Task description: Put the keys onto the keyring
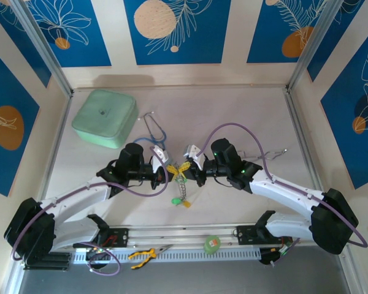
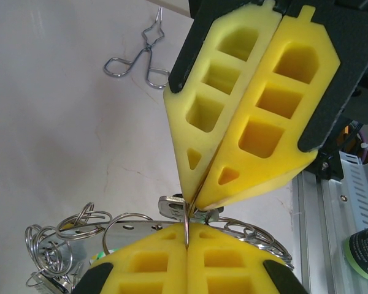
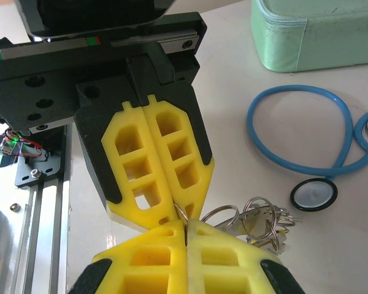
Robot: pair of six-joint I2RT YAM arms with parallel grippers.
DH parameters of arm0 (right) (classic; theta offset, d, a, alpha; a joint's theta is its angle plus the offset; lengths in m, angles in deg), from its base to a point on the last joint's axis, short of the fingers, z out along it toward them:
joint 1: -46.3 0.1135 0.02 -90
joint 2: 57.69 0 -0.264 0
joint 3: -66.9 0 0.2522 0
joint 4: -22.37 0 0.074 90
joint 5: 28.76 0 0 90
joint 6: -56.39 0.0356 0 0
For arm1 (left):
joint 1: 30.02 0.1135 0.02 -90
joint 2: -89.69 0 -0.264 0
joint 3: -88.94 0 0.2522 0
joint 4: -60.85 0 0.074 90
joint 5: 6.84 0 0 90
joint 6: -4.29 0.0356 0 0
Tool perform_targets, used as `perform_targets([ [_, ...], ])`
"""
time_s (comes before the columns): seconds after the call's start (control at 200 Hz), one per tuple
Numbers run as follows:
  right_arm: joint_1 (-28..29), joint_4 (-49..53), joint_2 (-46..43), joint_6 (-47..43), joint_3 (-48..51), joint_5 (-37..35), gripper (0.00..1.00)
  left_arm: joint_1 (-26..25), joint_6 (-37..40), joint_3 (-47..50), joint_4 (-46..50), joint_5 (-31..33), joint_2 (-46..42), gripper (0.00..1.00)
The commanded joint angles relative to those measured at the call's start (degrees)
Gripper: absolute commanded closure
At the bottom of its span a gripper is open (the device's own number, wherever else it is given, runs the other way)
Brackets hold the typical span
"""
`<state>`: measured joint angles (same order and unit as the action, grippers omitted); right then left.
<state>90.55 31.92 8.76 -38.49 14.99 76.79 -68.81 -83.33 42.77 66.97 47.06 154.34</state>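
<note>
At mid-desk the 2 claws meet tip to tip. The left claw (image 2: 187, 239) has its yellow fingers pressed together on a thin silver wire, which I take to be the keyring (image 2: 187, 219). The right claw (image 3: 185, 231) is likewise closed, pinching the same wire from the opposite side. Gripping at 2 close points probably steadies the ring, so that 1 claw can work its end while the other braces and a key can slide on. Just beside the tips the keys (image 3: 257, 222) bunch in a tangle of small split rings and flat silver blades. They hang clear of the desk. A green tag (image 1: 176, 201) and a yellow tag (image 1: 186, 205) trail nearest the arm bases. Farther out lie a blue stethoscope (image 3: 294, 131), a mint-green case (image 3: 313, 30) and a pair of metal tongs.
</note>
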Motion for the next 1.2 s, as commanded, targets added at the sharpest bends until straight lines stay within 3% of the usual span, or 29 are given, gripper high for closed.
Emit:
perform_targets([
  [0.0, 0.5, -2.7, 0.5, 0.4, -1.5, -0.9, 1.0, -0.5, -0.4, -1.3, -1.8, -3.8, 0.0, 1.0],
  [0.53, 1.6, -0.8, 1.9, 8.4, -1.9, -14.6, 1.0, -0.5, 1.9, -0.6, -2.8, 0.2, -2.8, 1.0],
  [0.985, 2.2, -3.3, 2.2, 20.5, -2.2, -15.6, 1.0, -0.6, 5.9, 0.8, -4.5, 8.6, -6.0, 1.0],
  [1.195, 3.5, -5.1, 2.6, 20.8, -2.4, -18.7, 1.0, -0.5, 4.9, 1.1, -6.2, 9.0, -6.0, 1.0],
])
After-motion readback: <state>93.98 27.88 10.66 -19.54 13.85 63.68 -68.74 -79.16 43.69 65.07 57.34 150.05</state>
